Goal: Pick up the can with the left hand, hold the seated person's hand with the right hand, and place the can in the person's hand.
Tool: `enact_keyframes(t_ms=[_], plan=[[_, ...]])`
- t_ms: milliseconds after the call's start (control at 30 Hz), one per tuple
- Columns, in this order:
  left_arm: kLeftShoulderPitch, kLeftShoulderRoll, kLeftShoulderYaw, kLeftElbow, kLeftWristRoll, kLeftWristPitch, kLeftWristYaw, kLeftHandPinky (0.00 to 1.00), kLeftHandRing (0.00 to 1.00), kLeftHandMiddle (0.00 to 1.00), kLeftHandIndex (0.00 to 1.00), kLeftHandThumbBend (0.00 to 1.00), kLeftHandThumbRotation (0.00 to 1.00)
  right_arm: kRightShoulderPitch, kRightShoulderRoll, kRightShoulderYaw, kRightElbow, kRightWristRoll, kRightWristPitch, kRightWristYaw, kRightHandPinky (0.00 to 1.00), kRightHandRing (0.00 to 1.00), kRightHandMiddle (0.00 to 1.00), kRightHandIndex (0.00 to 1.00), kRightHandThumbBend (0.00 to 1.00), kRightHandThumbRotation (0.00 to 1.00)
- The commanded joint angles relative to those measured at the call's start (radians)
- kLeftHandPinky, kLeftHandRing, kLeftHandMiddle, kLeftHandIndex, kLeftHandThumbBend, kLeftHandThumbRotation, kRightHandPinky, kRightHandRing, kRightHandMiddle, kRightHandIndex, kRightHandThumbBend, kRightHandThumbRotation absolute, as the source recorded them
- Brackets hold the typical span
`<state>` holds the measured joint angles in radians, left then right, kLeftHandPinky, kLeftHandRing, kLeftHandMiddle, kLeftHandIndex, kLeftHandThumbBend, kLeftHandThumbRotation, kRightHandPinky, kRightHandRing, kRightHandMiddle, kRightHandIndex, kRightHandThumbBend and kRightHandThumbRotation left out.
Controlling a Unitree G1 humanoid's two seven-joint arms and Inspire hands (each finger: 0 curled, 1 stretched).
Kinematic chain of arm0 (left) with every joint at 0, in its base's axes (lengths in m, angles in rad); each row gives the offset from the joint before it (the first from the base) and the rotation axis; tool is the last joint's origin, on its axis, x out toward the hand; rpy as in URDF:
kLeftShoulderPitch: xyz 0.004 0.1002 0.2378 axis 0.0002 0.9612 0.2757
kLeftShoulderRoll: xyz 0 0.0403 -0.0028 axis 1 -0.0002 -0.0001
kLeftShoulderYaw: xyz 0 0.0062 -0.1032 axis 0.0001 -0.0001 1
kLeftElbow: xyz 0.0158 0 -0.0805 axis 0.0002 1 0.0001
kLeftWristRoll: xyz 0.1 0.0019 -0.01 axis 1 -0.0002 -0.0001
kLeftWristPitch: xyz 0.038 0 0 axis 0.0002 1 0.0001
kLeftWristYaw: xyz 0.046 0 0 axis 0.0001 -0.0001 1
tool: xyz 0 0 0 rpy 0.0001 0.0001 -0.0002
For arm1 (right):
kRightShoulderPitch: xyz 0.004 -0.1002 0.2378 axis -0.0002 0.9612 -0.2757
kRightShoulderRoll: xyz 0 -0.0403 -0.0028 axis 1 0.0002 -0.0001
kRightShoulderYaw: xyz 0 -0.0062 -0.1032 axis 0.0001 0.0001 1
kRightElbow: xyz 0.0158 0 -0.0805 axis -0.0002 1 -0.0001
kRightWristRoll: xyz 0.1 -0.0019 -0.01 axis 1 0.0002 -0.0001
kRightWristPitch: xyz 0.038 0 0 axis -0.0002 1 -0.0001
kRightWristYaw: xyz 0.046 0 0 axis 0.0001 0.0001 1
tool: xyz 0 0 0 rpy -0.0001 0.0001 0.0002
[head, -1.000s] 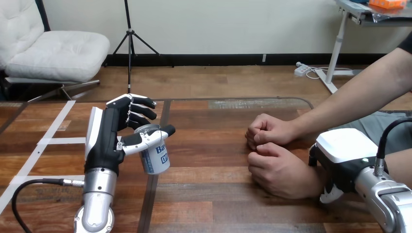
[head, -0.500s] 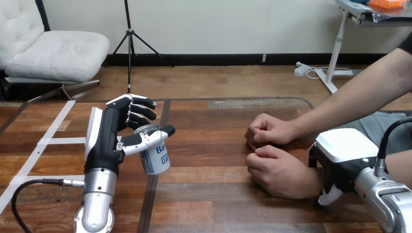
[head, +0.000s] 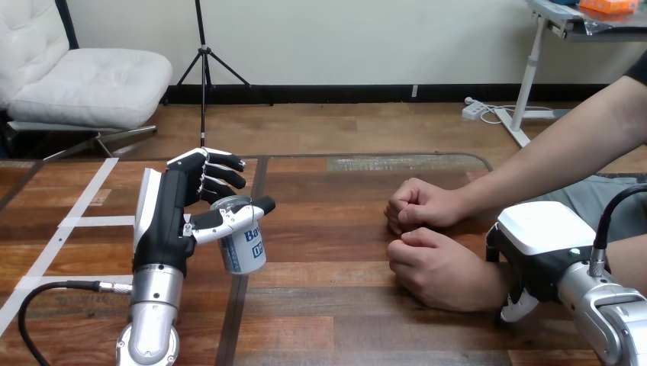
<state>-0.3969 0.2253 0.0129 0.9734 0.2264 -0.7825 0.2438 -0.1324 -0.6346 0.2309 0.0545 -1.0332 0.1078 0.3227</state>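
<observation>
My left hand [head: 164, 221] stands upright at the table's left, shut on a white and blue can [head: 246, 245]. The thumb crosses the can's front and the fingers curl over its top, so it hangs tilted just above the wood. At the right, the person's two hands rest as loose fists: the nearer one [head: 435, 267] and the farther one [head: 420, 204]. My right hand [head: 542, 236] lies over the wrist of the nearer fist. Its thumb tip [head: 521, 306] curls out beneath the wrist, and its fingers are hidden on the far side.
The wooden table [head: 336, 305] has strips of white tape [head: 84, 221] at its left. A black cable [head: 46, 293] loops beside my left forearm. The person's forearms reach in from the right edge.
The person's nearer fist has shifted very slightly under my right hand. My left hand and the can have stayed put.
</observation>
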Motion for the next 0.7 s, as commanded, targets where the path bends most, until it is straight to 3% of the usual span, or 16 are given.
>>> enact_keyframes(t_ms=[0, 667], plan=[[-0.051, 0.013, 0.008, -0.070, -0.007, -0.016, 0.002, 0.36, 0.41, 0.49, 0.52, 0.76, 0.00, -0.041, -0.026, -0.012, -0.016, -0.005, 0.016, -0.019, 0.19, 0.29, 0.39, 0.52, 0.69, 0.00], [-0.052, 0.013, 0.008, -0.067, -0.011, -0.016, -0.007, 0.36, 0.41, 0.49, 0.53, 0.76, 0.01, -0.026, -0.011, 0.002, 0.024, 0.012, 0.013, -0.022, 0.19, 0.28, 0.38, 0.55, 0.70, 0.00]])
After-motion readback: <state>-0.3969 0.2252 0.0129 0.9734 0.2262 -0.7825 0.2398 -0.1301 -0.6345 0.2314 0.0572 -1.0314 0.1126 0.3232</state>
